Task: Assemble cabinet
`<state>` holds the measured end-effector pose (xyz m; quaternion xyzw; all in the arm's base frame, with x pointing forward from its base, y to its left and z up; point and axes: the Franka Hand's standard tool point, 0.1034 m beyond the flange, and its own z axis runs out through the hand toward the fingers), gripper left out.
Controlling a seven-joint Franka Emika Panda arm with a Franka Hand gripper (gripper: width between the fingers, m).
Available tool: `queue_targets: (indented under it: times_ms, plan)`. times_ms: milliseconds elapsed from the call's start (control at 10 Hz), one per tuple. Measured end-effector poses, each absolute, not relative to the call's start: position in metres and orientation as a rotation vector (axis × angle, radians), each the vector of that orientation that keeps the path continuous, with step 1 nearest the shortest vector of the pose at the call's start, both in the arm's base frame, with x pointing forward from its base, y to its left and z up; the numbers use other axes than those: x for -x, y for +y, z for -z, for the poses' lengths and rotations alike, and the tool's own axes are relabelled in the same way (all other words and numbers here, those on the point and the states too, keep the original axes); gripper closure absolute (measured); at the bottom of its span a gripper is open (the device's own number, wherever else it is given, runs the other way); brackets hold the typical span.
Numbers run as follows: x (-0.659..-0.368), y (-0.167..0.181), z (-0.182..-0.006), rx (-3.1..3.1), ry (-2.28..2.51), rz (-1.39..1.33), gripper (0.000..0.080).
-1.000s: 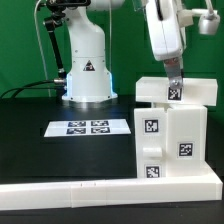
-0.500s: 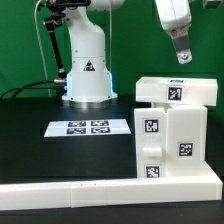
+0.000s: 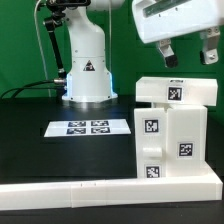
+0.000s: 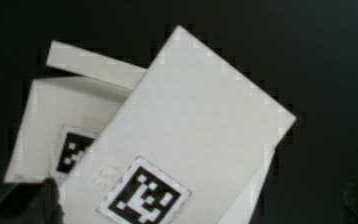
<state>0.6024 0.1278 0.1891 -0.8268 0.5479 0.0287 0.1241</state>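
At the exterior view's left, far back, stands the arm's base (image 3: 86,62), and in front of it the marker board (image 3: 88,127) lies flat on the black table (image 3: 40,150), well apart from the work. A white rail (image 3: 100,192) runs along the near edge of the table.

To the right stands the cabinet (image 3: 170,135), a white blocky box close to that rail, with a flat top piece (image 3: 178,92) lying across it. The long axis of this top piece goes left to right, and it sticks out a little over the body on the right side.

The gripper (image 3: 189,52) hangs above the cabinet at the upper right, directly over the top piece and apart from it. Its two fingers (image 3: 168,56) are spread wide and hold nothing. So the cabinet lies straight below the gripper; I judge that a coming move would be mostly downward.

The gripper's upper part is cut off by the frame. The wrist view shows tagged white panels, tilted and blurred; which pieces they are I cannot tell. If the top piece is fully seated is also not clear
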Motion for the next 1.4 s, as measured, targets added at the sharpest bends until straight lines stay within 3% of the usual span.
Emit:
queue_targets:
  times_ms: [700,1400]
  plan:
    - [-0.6027,0.1298,-0.1872,2.787,0.865,-0.031,0.0002]
    - [-0.5985,0.1299,-0.1812,2.987,-0.541,0.088,0.0002]
